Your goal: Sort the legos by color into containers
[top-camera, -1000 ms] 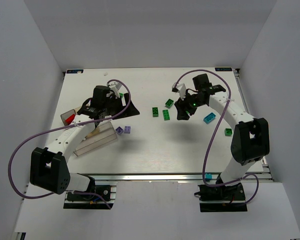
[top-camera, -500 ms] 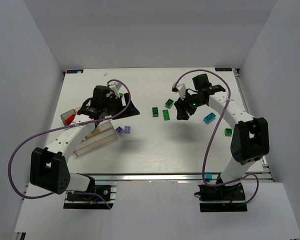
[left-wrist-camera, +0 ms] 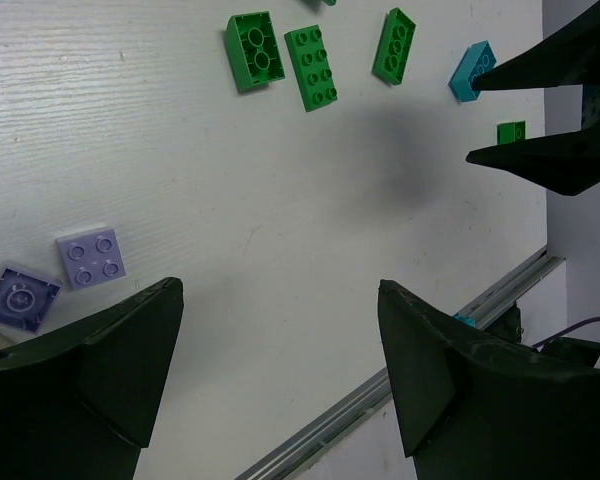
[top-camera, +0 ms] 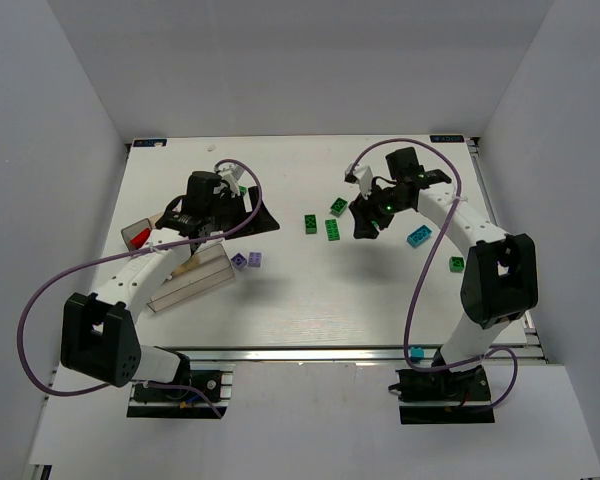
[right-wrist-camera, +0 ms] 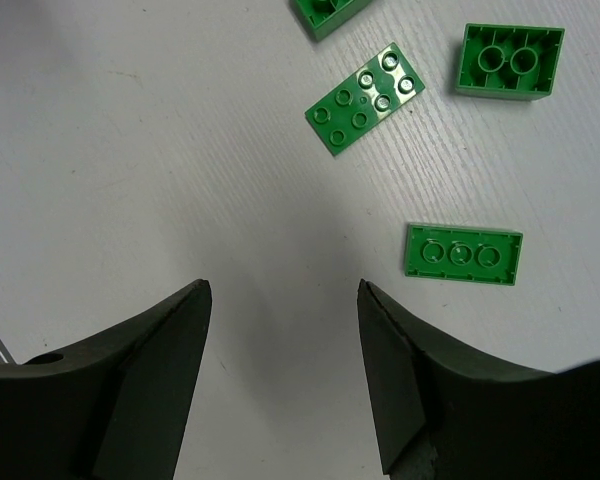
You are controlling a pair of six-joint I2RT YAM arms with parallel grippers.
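Observation:
Three green legos lie at mid-table (top-camera: 310,223) (top-camera: 332,229) (top-camera: 338,206); they also show in the left wrist view (left-wrist-camera: 313,67) and the right wrist view (right-wrist-camera: 364,98). Two light purple legos (top-camera: 246,260) lie next to the clear container (top-camera: 192,278). A teal lego (top-camera: 418,237) and a small green lego (top-camera: 457,264) lie at the right. My left gripper (top-camera: 258,218) (left-wrist-camera: 280,290) is open and empty above the table, right of the container. My right gripper (top-camera: 365,228) (right-wrist-camera: 283,290) is open and empty, just right of the green legos.
A red piece (top-camera: 137,238) shows at the far left inside a container. A teal lego (top-camera: 417,352) sits by the metal rail at the table's near edge. White walls enclose the table on three sides.

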